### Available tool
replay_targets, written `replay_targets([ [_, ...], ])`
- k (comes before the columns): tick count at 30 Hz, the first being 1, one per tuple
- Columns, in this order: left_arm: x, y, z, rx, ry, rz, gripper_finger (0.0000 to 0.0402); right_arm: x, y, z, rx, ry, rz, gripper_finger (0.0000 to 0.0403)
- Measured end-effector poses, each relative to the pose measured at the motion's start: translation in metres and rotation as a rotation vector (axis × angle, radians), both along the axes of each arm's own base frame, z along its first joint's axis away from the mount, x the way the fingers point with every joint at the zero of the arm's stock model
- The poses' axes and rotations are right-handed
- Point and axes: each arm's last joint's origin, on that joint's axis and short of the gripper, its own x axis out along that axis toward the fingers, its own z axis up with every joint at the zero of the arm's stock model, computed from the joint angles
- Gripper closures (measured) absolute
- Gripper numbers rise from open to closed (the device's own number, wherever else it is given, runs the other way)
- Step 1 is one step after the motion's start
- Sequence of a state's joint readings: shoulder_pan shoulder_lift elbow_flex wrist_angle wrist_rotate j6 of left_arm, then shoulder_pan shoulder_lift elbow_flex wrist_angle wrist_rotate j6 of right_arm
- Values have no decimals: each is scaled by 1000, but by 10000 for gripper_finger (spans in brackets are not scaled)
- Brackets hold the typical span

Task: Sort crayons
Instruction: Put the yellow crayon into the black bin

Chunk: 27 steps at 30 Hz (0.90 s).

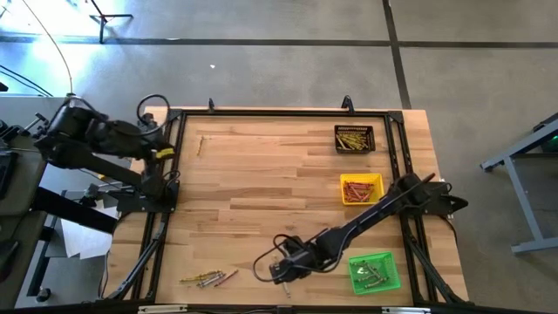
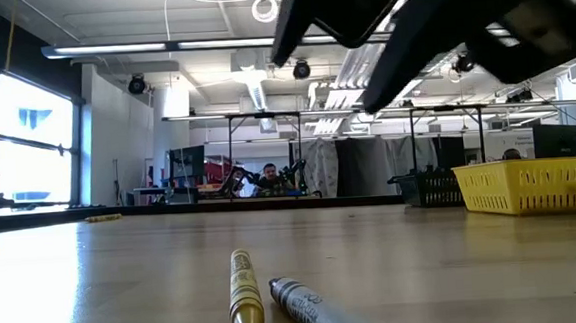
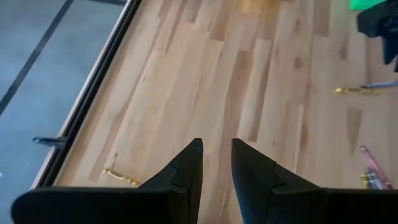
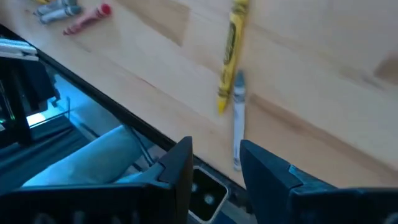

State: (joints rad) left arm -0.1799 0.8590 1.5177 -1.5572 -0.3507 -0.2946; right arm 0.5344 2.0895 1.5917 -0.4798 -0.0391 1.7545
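The table (image 1: 261,192) carries three trays along its right side, one behind another: the rear tray (image 1: 355,139), the middle tray (image 1: 361,188) and the front tray (image 1: 375,272), each holding crayons. A small group of crayons (image 1: 209,279) lies near the front edge, left of centre. Two more crayons (image 4: 231,93) lie side by side at the front edge, below the right gripper (image 1: 281,272). A single crayon (image 1: 200,145) lies at the rear left, near the left gripper (image 3: 216,168).

Bright overhead strip lights w/ window glare at left – near crayons (image 2: 277,302) blurred, bkgd sharp, wrist views soft.
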Motion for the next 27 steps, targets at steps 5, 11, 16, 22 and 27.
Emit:
replay_targets([
  [5, -15, 2, 3, -13, -57, -14, 332, -4, 8, 1, 34, 11, -19, 286],
  [11, -26, 4, 3, -51, -103, 21, 332, 1, 5, 2, 64, -6, 2, 286],
  [16, -28, 5, 5, -55, -135, 36, 332, 7, -8, 0, 15, -15, 4, 286],
  [22, -28, 5, 7, -74, -168, 49, 332, 20, -22, -21, -17, 6, -1, 286],
  [27, -28, 5, 7, -81, -170, 56, 332, 29, -22, -40, -8, -2, -6, 286],
])
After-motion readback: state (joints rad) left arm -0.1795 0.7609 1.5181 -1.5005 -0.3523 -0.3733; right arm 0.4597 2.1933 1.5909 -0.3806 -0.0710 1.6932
